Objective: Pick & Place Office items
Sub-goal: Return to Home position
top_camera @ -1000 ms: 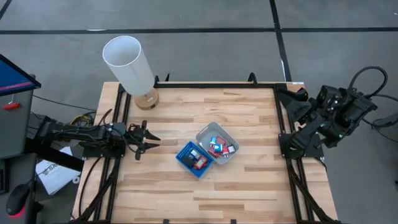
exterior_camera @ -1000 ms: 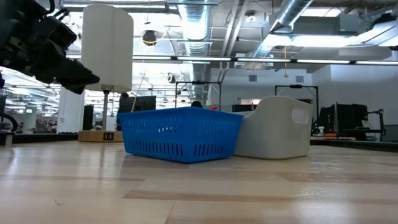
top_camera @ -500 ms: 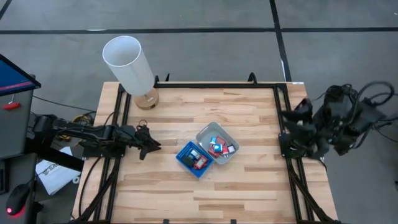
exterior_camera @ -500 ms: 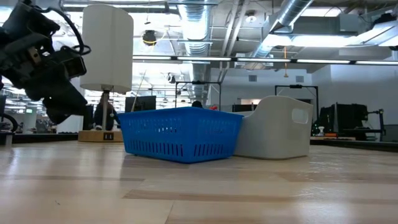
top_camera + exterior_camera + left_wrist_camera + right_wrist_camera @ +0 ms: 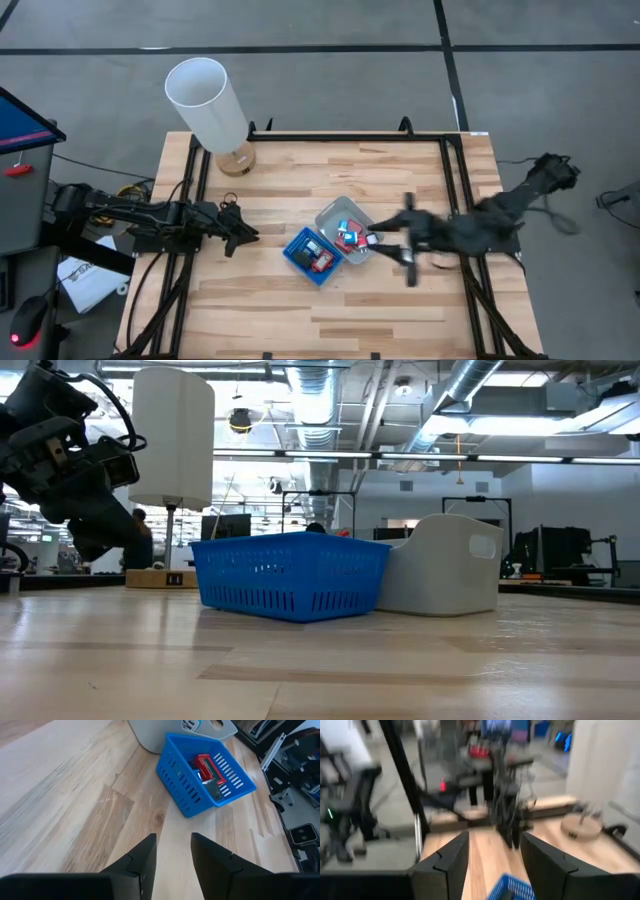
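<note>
Two grippers, both empty, flank the trays.
We see the left gripper (image 5: 240, 233) well apart from the blue bin (image 5: 294, 250), fingers parted on nothing. The right gripper (image 5: 390, 243) hangs just beside the grey tray (image 5: 328, 214), likewise spread. Small red, black and blue office items (image 5: 318, 257) lie in both.

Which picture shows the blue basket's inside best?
Left wrist view: it looks into the basket, red piece showing. High view sees it from afar, low view only its wall, right wrist view one corner.
</note>
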Tool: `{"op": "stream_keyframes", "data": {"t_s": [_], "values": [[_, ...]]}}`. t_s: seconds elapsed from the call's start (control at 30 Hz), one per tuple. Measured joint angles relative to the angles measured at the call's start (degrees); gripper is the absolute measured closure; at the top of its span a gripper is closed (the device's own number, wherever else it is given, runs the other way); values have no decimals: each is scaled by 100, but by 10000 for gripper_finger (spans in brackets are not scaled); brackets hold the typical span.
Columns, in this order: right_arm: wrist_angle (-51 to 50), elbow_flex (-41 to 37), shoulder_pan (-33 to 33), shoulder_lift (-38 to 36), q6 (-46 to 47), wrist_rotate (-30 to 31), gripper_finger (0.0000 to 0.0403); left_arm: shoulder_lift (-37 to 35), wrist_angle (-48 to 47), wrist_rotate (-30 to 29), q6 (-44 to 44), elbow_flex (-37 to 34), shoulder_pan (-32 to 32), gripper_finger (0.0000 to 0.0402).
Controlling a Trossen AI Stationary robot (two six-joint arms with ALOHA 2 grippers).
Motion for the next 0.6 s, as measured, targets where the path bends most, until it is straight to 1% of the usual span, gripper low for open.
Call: {"op": "stream_keyframes", "data": {"t_s": [0.1, 0.23, 0.27, 0.33, 0.4, 0.47, 0.53, 0.6], "values": [[-46, 0, -791, 400, -261, -1345, 232, -2, 2, -2, 0, 0, 0, 284], [623, -2, -1756, 893, -1015, -3302, 232, 0, 7, -2, 1, 0, 0, 284], [803, -2, -1973, 984, -1177, -3728, 232, -2, 7, -2, 0, 0, 0, 284], [954, 0, -2360, 1081, -1493, -4388, 232, -2, 15, -2, 1, 0, 0, 284], [851, 0, -2725, 1093, -1818, -4848, 232, -2, 26, -2, 2, 0, 0, 284], [598, -1, -3005, 1009, -2180, -5180, 232, -2, 42, -2, 2, 0, 0, 284], [341, -75, -3175, 759, -2516, -5308, 232, -2, 53, -2, 2, 0, 0, 284], [346, -385, -3280, 310, -2755, -5352, 232, -2, 52, -2, 2, 0, 0, 284]]}}
